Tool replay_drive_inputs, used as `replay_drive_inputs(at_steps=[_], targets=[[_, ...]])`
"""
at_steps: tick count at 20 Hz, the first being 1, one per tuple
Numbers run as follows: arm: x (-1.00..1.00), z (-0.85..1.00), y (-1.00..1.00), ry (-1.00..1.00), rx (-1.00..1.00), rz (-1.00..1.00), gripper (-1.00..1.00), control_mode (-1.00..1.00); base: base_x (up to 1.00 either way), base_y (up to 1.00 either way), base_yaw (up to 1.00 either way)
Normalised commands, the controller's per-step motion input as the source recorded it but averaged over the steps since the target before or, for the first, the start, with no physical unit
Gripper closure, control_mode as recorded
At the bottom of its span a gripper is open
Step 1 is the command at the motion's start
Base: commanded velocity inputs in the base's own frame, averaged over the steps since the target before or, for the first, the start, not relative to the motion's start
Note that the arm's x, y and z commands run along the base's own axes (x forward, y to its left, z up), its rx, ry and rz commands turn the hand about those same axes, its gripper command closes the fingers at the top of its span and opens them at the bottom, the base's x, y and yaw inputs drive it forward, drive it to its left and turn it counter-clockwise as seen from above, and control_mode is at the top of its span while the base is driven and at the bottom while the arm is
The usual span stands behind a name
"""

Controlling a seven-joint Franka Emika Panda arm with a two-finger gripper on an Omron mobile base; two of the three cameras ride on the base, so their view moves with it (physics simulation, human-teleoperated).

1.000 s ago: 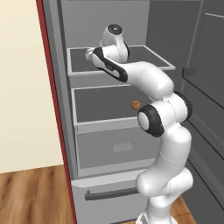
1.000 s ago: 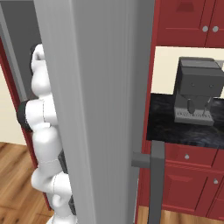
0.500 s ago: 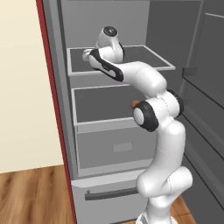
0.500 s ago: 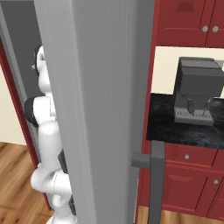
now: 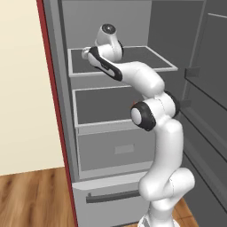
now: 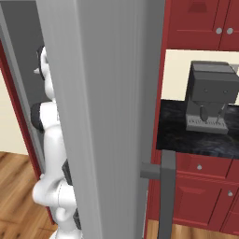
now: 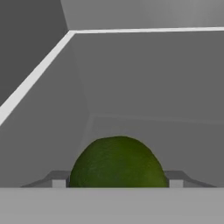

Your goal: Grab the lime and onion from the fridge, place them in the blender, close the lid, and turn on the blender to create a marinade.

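The lime [image 7: 118, 164], a dark green ball, lies on the fridge's upper shelf [image 5: 146, 60]. It sits low in the hand view, right between my fingers. My gripper [image 7: 117, 183] has a fingertip [image 7: 59, 182] against each side of it, shut on the lime. In the left base view the arm reaches into the open fridge [image 5: 62, 111], and the gripper [image 5: 86, 54] is at the left end of that upper shelf. The onion is hidden behind my arm. The blender and its lid are out of view.
Below the upper shelf are a second shelf [image 5: 102, 104] and a grey drawer [image 5: 115, 150]. The open fridge door [image 6: 107, 116] with its dark bar handle [image 6: 165, 191] blocks much of the right base view. A grey coffee machine [image 6: 210, 95] stands on the dark counter [image 6: 186, 140].
The hand has moved left and deeper onto the upper shelf. The elbow has swung across and now covers the onion. The jaws have come in onto the lime.
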Motion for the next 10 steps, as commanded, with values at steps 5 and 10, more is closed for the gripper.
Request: replay_drive_inputs(at_steps=[5,10], targets=[[-0.04,-0.41,-0.02,0.00,0.00,-0.03,1.00,-1.00,0.00,0.00,0.00],[-0.31,-0.55,-0.12,-0.02,0.00,-0.11,1.00,-1.00,0.00,0.00,0.00]])
